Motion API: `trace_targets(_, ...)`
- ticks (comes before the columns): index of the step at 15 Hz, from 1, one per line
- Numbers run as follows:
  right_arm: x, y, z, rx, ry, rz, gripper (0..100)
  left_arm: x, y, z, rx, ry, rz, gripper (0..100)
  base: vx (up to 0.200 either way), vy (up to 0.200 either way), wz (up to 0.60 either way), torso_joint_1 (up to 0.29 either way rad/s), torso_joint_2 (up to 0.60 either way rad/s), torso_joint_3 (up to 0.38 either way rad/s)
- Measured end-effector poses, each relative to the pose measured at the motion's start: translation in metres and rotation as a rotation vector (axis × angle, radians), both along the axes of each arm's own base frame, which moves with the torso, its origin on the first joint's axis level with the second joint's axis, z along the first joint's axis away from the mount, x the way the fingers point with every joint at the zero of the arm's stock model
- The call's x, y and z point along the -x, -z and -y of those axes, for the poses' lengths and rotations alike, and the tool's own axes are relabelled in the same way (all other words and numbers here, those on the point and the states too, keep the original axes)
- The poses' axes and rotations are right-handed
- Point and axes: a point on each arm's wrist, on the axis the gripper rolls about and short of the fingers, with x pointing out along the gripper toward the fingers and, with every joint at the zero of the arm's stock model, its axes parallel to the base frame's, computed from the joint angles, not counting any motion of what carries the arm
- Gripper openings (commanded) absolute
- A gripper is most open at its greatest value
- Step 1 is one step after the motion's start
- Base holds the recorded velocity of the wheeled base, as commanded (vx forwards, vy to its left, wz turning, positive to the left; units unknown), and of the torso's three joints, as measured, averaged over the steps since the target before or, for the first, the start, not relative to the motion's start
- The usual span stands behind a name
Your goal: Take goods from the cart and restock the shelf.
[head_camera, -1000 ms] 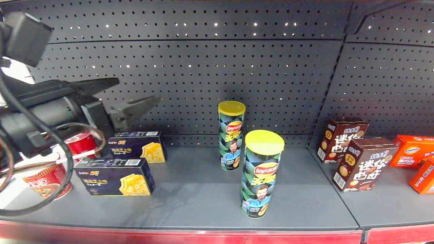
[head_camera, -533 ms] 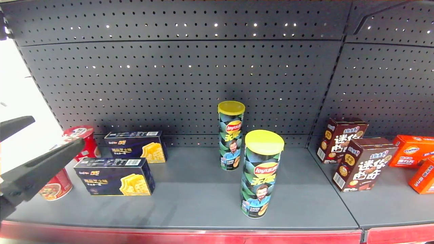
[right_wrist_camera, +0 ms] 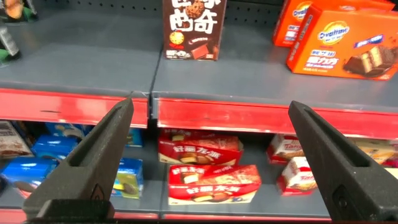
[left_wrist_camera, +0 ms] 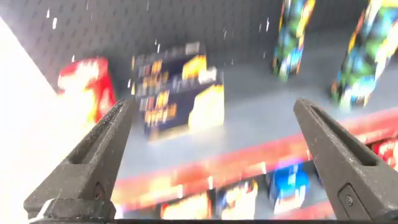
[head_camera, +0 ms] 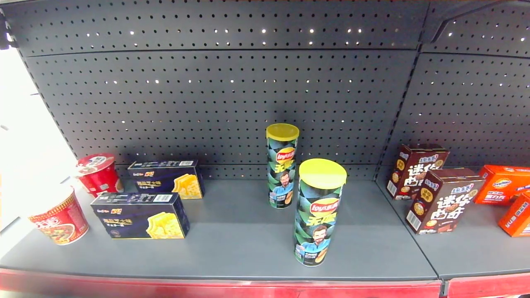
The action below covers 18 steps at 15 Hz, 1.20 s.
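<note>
On the grey shelf [head_camera: 240, 244] stand two yellow-lidded chip cans [head_camera: 319, 211] [head_camera: 283, 165], one behind the other, at the middle. To their left lie two dark blue cracker boxes [head_camera: 140, 215] and two red noodle cups [head_camera: 58, 217]. My left gripper [left_wrist_camera: 212, 106] hangs open and empty in front of the shelf's red edge [left_wrist_camera: 249, 165], facing the cracker boxes [left_wrist_camera: 177, 99]. My right gripper [right_wrist_camera: 210, 106] is open and empty too, in front of the shelf's right section, below a brown cookie box [right_wrist_camera: 193, 28].
Brown cookie boxes [head_camera: 445, 200] and orange boxes [head_camera: 503, 184] fill the right section. Bare shelf lies between the cracker boxes and the cans, and right of the cans. A lower shelf holds red and blue packs [right_wrist_camera: 205, 168].
My left arm, which reached over the noodle cups and cracker boxes with its gripper open, has pulled back to the left and out of the head view. The goods have not moved.
</note>
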Motion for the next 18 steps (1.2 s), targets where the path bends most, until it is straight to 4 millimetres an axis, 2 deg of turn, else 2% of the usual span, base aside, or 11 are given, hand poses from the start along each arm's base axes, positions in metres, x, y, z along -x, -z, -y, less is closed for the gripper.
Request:
trace_targets(2,0.0,-0.001,0.0,0.022,-0.002,0.005,100,0.024,0.023,-0.008,-0.022,-0.034,-0.048,100,0.0,0.0,0.0,0.0,0.0,0.0)
trace_targets(3,0.003,-0.009,0.0,0.022,-0.004,0.038,100,0.033,0.032,-0.01,-0.03,-0.047,-0.066,100,0.0,0.0,0.0,0.0,0.0,0.0)
trace_targets(5,0.014,-0.039,-0.001,0.018,-0.017,0.13,100,0.044,0.039,-0.011,-0.017,-0.051,-0.029,100,0.0,0.0,0.0,0.0,0.0,0.0)
trace_targets(7,0.022,-0.076,-0.001,0.025,-0.055,0.191,100,0.043,0.052,-0.011,-0.019,-0.038,-0.042,100,0.0,0.0,0.0,0.0,0.0,0.0)
trace_targets(8,0.023,-0.094,-0.002,0.04,-0.083,0.204,100,0.042,0.06,-0.01,-0.02,-0.027,-0.059,100,0.0,0.0,0.0,0.0,0.0,0.0)
trace_targets(10,0.017,-0.117,-0.003,0.063,-0.129,0.194,100,0.039,0.078,-0.01,-0.019,-0.013,-0.087,100,0.0,0.0,0.0,0.0,0.0,0.0)
trace_targets(13,0.008,-0.129,-0.003,0.065,-0.167,0.158,100,0.034,0.092,-0.009,0.037,0.005,-0.084,100,0.0,0.0,0.0,0.0,0.0,0.0)
trace_targets(18,0.002,-0.134,-0.005,0.057,-0.288,0.108,100,0.018,0.112,-0.003,0.09,0.065,-0.032,100,0.0,0.0,0.0,0.0,0.0,0.0)
